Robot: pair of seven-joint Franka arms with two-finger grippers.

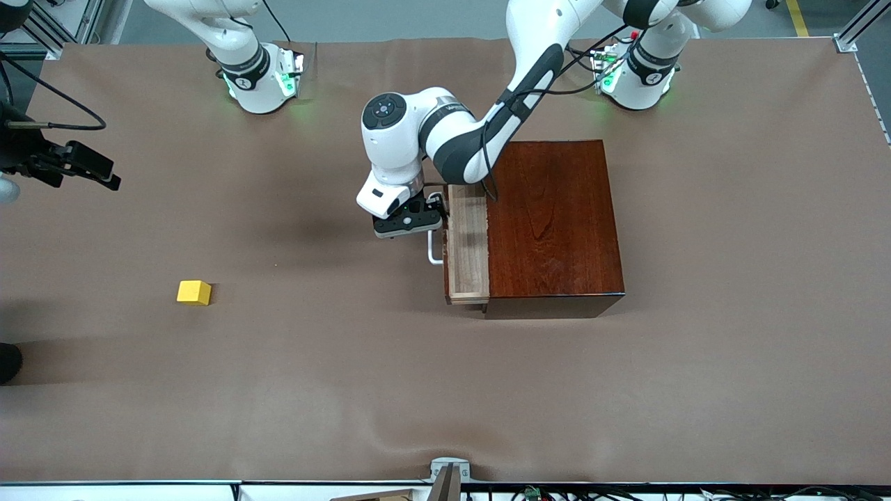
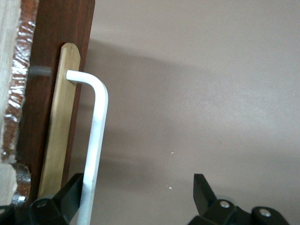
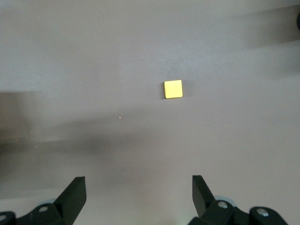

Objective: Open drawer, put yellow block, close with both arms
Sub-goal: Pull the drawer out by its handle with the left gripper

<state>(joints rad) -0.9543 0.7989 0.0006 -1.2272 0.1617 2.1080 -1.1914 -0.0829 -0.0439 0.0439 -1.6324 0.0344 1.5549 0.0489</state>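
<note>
Item one, my right pincer (image 3: 139, 185): it hangs high over the table (image 1: 418, 390) at the right arm's end. Its fingers stand wide apart and hold nothing. In its wrist view bare table surface lies between the two fingertips.

Item two, the yellow block (image 1: 194, 292): it sits flat on the table toward the right arm's end, well apart from the drawer. Nothing touches it. My right wrist view shows it from above (image 3: 173, 89), well off from the pincer's fingers.

Item three, my left pincer (image 1: 407, 223): the left arm reaches from its base across the top of the box and down in front of the drawer. The pincer is at the white handle (image 1: 433, 250), toward that handle's farther end from the front camera. In the left wrist view its fingers are spread open, and the handle's bar (image 2: 96, 140) runs between them, close against one finger (image 2: 72, 190). The other finger stands well clear. The pincer is not closed on the bar.

Item four, the drawer (image 1: 468, 243): it stands partly out of the box (image 1: 553, 223), with a strip of pale wooden tray showing. Its front faces the right arm's end of the table.
</note>
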